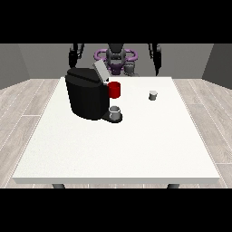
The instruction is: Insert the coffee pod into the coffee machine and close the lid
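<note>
Pod (pixel 153 95), small and grey, stands alone on the white table (pixel 113 145), toward the far edge and right of center, well apart from the coffee machine (pixel 86 95). Nothing touches it.

That machine is a black block on the table's far left part. Its grey lid (pixel 100 71) is raised and tilts up and back from the top. A red part (pixel 115 89) shows on the machine's right side, just below the lid. Lower down, a grey cup (pixel 115 112) sits on the machine's black base, just beside the body.

Behind the table's far edge is the robot (pixel 117 56), dark with purple rings at its hips. Both arms hang at its sides, away from the table and from every object on it. The hand at the view's left (pixel 72 59) hangs past the table's far edge, behind the machine but not touching it; the hand at the view's right (pixel 157 61) hangs past the table's far edge. Whether either hand's fingers are curled or straight I cannot tell; neither one holds anything.
</note>
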`<act>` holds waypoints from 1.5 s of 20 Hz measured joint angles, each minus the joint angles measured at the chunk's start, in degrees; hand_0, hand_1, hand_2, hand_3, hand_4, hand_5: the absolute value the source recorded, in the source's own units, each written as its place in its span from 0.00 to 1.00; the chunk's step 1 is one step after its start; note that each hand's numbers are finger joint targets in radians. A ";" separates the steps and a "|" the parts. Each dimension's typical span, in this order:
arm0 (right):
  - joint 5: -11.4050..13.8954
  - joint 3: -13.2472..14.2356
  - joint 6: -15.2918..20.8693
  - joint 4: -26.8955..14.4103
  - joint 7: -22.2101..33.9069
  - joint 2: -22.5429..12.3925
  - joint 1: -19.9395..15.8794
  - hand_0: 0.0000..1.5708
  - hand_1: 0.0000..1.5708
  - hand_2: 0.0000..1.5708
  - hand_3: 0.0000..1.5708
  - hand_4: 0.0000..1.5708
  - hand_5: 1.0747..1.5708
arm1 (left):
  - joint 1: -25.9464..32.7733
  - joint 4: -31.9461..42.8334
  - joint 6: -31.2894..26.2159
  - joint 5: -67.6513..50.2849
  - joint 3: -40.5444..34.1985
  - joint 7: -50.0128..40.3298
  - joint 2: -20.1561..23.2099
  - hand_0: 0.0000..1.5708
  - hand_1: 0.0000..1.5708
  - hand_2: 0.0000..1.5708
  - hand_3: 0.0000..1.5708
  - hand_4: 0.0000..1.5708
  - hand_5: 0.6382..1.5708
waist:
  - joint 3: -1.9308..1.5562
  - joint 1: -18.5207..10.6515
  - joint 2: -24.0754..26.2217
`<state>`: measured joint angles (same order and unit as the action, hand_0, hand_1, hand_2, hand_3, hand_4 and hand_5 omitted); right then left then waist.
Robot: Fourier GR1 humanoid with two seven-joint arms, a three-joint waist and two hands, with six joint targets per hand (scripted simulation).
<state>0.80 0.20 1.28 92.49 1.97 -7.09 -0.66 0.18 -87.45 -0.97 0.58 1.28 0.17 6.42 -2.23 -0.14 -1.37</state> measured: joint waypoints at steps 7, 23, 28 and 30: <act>-0.50 1.22 0.78 -3.33 -2.43 1.25 0.76 0.00 0.00 0.00 0.00 0.00 1.00 | -0.49 -2.02 -6.52 4.21 0.69 4.32 8.99 0.00 0.00 0.00 0.00 0.00 1.00 | 1.82 -0.59 0.82; 7.91 -2.31 7.11 -2.61 -3.18 3.87 -6.09 0.00 0.00 0.00 0.00 0.00 1.00 | -15.94 16.66 -13.34 15.73 -3.04 6.19 23.11 0.00 0.00 0.00 0.00 0.00 1.00 | 2.23 7.54 -8.00; 9.08 -3.47 8.47 -4.11 -3.08 4.83 -7.26 0.00 0.00 0.00 0.00 0.00 1.00 | -19.45 23.51 -13.17 19.85 -2.33 8.25 23.46 0.00 0.00 0.00 0.00 0.00 1.00 | 2.24 8.23 -10.16; 9.24 -3.28 8.64 -4.73 -2.13 4.95 -8.11 0.00 0.00 0.00 0.00 0.00 1.00 | -20.08 26.02 -12.00 21.90 -1.79 9.56 23.15 0.00 0.00 0.19 0.00 0.00 1.00 | 2.23 8.04 -10.82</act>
<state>10.03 -3.07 9.92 87.76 -0.16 -2.14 -8.76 -19.90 -61.43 -12.97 22.48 -0.51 9.73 29.57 0.01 7.90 -12.19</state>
